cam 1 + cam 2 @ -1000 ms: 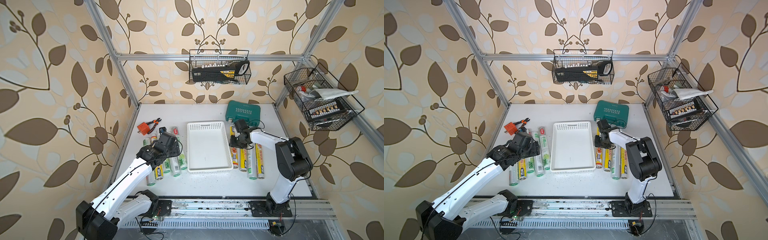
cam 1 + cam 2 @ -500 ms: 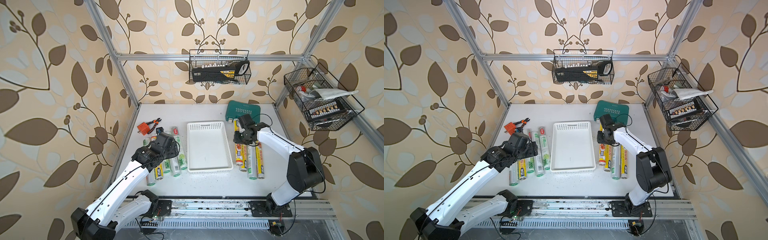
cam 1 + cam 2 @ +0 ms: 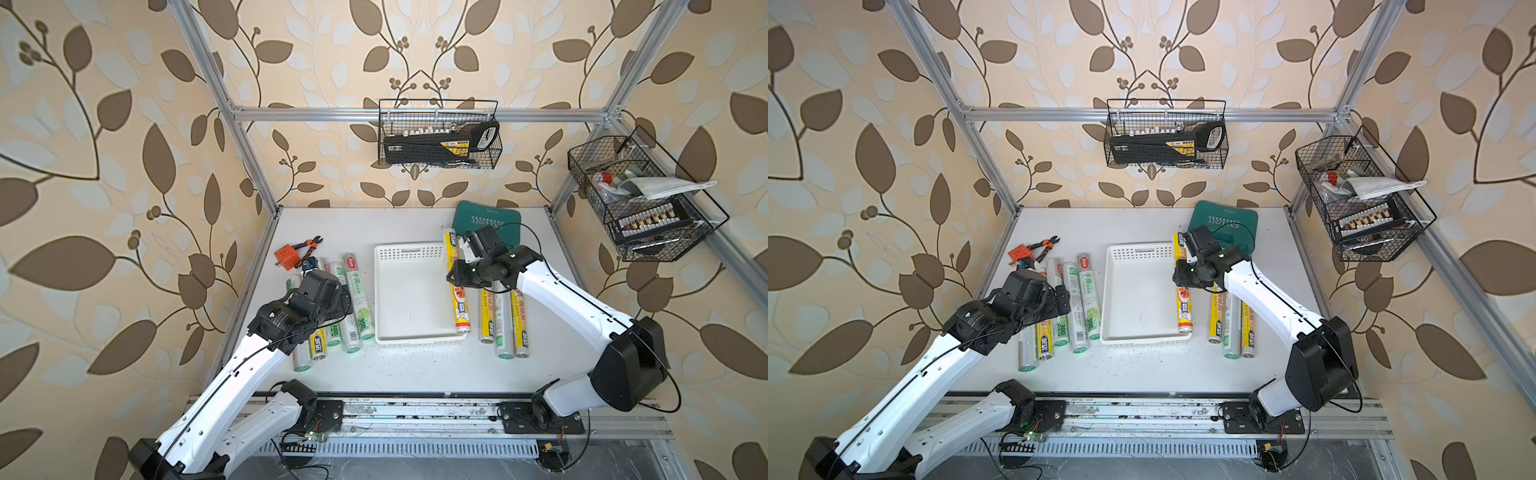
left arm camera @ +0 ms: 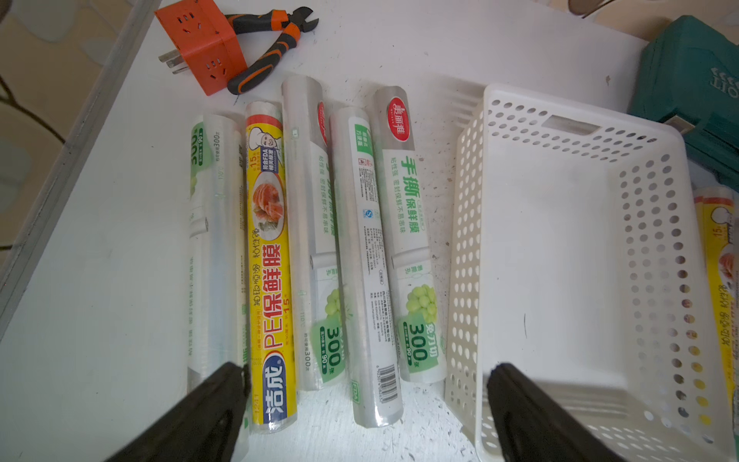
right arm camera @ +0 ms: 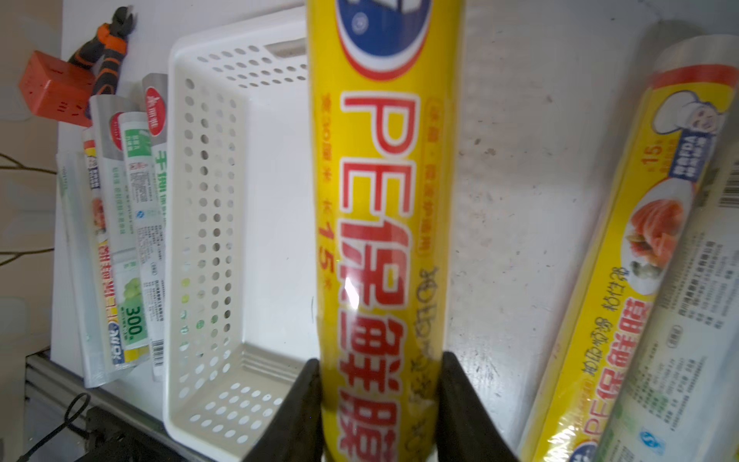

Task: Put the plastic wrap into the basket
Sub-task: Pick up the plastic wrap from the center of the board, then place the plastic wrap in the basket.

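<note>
**Right end effector (image 5: 376,372) clamps a yellow roll (image 3: 460,307) at the basket (image 3: 407,249) edge**

Both black fingers (image 5: 296,416) press on the sides of the roll in the right wrist view. The roll runs lengthways above the basket's right wall, but its ends are cut off in that view. Both top views show its whole length, lined up along the basket's right rim. Its far end is just beside the green case (image 3: 486,224) and its near end is over the near right corner. Whether it touches the rim cannot be told.

Both top views hide the left end effector (image 4: 366,372) under its own wrist. The left wrist view shows its fingers spread wide and holding nothing. They are over the near ends of five rolls (image 4: 368,256), which lie side by side on the desk (image 3: 415,365) just left of the basket. An orange plug cube (image 4: 200,44) and cutters (image 4: 264,68) lie beyond those rolls. Three rolls (image 3: 503,320) lie on the desk to the right of the basket.
</note>
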Robot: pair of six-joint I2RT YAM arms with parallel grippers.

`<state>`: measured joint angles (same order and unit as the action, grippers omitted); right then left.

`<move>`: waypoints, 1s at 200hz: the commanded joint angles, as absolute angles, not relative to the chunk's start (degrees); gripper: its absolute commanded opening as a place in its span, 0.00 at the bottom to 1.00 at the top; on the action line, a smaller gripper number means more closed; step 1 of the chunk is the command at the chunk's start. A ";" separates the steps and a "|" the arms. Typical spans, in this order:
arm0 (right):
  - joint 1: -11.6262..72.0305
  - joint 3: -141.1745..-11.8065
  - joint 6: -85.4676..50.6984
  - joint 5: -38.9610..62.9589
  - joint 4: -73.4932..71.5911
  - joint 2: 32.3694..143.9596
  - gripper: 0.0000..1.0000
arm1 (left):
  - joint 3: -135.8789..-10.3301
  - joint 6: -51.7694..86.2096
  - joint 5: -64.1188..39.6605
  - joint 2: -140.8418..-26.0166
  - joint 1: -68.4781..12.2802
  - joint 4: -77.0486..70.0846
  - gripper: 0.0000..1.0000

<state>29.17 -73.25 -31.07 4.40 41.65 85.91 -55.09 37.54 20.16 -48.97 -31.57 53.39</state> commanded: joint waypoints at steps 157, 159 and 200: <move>35.67 -79.16 -36.32 -5.63 43.33 102.72 0.32 | -54.99 37.68 21.13 -44.21 -31.57 55.65 0.99; 35.68 -79.18 -36.30 -5.80 43.29 102.78 0.32 | -54.97 37.70 21.15 -44.21 -31.60 55.68 0.99; 35.62 -80.20 -36.76 -9.57 42.96 104.59 0.30 | -54.65 37.79 20.88 -44.27 -31.56 55.29 0.99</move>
